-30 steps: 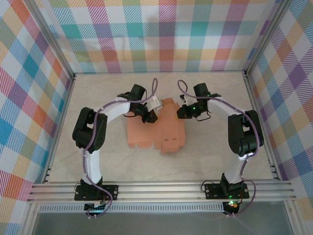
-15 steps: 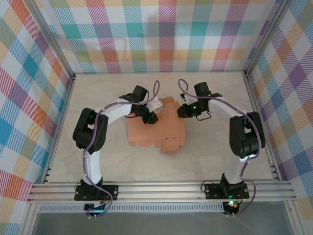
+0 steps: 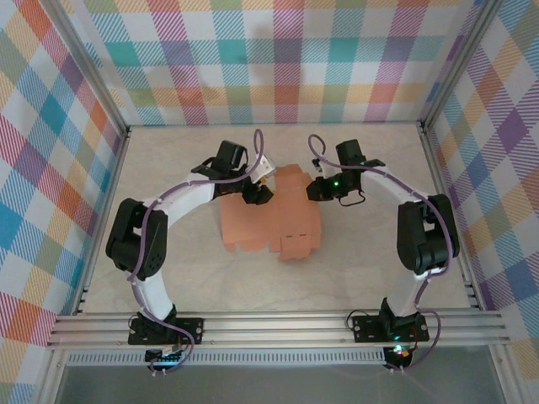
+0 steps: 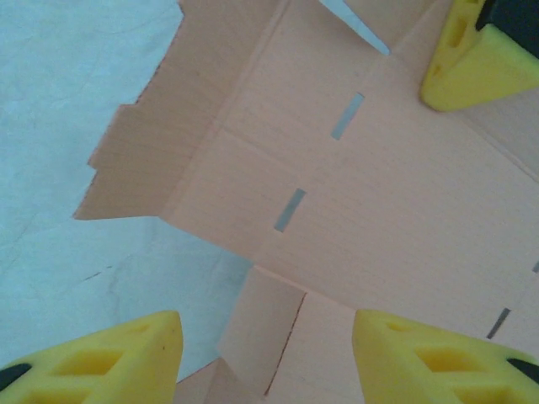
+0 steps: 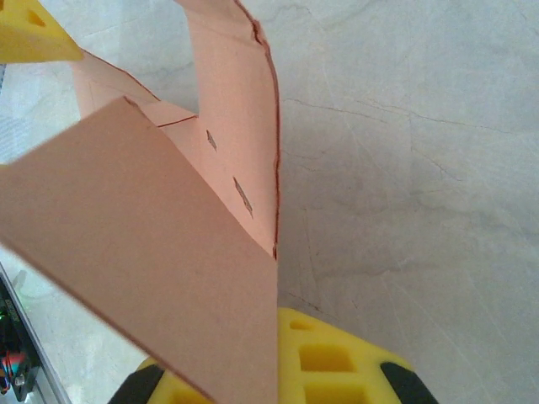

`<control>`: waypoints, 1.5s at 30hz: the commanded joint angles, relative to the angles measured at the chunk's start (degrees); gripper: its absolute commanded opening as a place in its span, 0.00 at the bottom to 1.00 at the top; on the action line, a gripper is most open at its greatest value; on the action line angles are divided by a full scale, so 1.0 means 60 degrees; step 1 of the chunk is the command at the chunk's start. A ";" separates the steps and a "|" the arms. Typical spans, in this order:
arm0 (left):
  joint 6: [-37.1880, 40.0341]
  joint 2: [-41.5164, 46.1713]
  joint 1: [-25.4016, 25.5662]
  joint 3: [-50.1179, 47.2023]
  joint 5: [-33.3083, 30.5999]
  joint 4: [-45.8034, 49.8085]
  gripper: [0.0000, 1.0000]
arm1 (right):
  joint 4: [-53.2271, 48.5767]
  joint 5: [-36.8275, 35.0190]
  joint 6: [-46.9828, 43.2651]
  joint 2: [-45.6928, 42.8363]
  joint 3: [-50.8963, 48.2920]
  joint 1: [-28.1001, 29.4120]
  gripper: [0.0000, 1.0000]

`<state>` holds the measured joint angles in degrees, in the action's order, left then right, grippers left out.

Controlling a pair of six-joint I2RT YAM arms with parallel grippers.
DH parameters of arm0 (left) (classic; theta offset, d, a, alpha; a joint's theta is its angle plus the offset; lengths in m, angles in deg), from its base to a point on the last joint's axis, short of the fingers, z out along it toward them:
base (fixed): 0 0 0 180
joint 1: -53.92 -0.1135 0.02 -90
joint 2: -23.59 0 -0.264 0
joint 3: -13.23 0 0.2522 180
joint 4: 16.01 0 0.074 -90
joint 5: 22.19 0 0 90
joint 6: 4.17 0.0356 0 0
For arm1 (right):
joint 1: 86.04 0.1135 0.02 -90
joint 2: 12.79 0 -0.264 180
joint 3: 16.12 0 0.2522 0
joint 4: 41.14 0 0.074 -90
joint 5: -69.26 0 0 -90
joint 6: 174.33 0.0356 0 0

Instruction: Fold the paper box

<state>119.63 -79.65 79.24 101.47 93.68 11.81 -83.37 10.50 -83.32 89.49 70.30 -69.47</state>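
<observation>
Card: paper box (image 3: 274, 223) flat beneath left end effector (image 3: 257, 187), jaws apart.
Grip: right end effector (image 3: 313, 189) clamped on raised flap (image 5: 168, 278).
Risk: flap could tear or slip free — thin card, one-sided pull.

salmon-orange paper box (image 3: 274, 223), pastel checked walls (image 3: 278, 67)

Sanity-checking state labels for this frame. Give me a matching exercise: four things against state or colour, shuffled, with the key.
Things:
1. left tool
2. right tool
3. paper box
4. table

States:
A. pale, marbled
B. shut on a flap of the paper box
C. open, fingers wide apart over the paper box
D. salmon-orange, partly unfolded

Pairs: 1-C; 2-B; 3-D; 4-A
</observation>
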 commanded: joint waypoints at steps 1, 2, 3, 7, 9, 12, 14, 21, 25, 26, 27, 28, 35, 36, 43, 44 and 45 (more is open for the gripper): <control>-0.0053 0.0287 -0.0046 -0.0349 -0.0354 -0.0498 0.54 | -0.0182 0.0087 -0.0169 -0.0325 -0.0066 0.0005 0.00; 0.0050 0.0306 -0.0018 -0.0399 -0.0470 -0.0555 0.52 | -0.0192 0.0087 -0.0169 -0.0319 -0.0070 0.0005 0.00; 0.0175 0.0301 0.0005 -0.0429 -0.0569 -0.0546 0.52 | -0.0194 0.0093 -0.0169 -0.0337 -0.0073 0.0005 0.00; 0.0625 0.0186 0.0121 -0.0256 -0.0999 -0.0179 0.45 | -0.0205 0.0110 -0.0169 -0.0363 -0.0070 0.0003 0.00; 0.0670 0.0270 0.0215 -0.0382 -0.1257 -0.0366 0.41 | -0.0214 0.0082 -0.0166 -0.0376 -0.0070 0.0005 0.00; 0.0755 0.0293 0.0290 -0.0412 -0.1246 -0.0344 0.37 | -0.0207 0.0107 -0.0169 -0.0366 -0.0069 -0.0004 0.00; 0.0824 0.0193 0.0324 -0.0247 -0.1069 -0.0018 0.37 | -0.0210 0.0122 -0.0167 -0.0350 -0.0055 0.0005 0.00; 0.0772 -0.0356 0.0565 0.0296 -0.0618 0.0978 0.36 | -0.0199 0.0152 -0.0140 -0.0362 -0.0055 0.0001 0.00; 0.0699 -0.0755 0.0714 0.0575 -0.0825 0.1338 0.36 | -0.0167 0.0234 -0.0083 -0.0390 -0.0055 0.0005 0.00; 0.0667 -0.0857 0.0765 0.0637 -0.0882 0.1412 0.37 | -0.0162 0.0255 -0.0081 -0.0381 -0.0044 0.0005 0.00; 0.0661 -0.0935 0.0802 0.0720 -0.0919 0.1506 0.37 | -0.0155 0.0260 -0.0096 -0.0378 -0.0055 0.0004 0.00; 0.0619 -0.0999 0.0832 0.0767 -0.0957 0.1548 0.37 | -0.0144 0.0271 -0.0096 -0.0399 -0.0055 0.0005 0.00; -0.0030 -0.1628 0.0863 0.1304 -0.1118 0.1751 0.37 | -0.0079 0.0507 -0.0063 -0.0413 -0.0003 0.0000 0.00; -0.0132 -0.1710 0.0863 0.1369 -0.1205 0.1751 0.37 | -0.0088 0.0559 -0.0056 -0.0437 0.0015 0.0005 0.00; -0.0444 -0.1974 0.0863 0.1612 -0.1111 0.1649 0.38 | 0.0023 0.0690 -0.0118 -0.0655 -0.0143 0.0005 0.00; -0.0497 -0.1908 0.0863 0.1536 -0.1077 0.1563 0.39 | -0.0021 0.0537 -0.0119 -0.0644 -0.0117 0.0005 0.00; -0.0595 -0.1793 0.0850 0.1412 -0.1084 0.1424 0.39 | -0.0093 0.0319 -0.0118 -0.0625 -0.0085 0.0004 0.00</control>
<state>118.27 -90.50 84.22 109.77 87.08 20.14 -84.15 12.32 -83.25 88.05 70.17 -69.47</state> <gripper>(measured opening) 0.390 0.061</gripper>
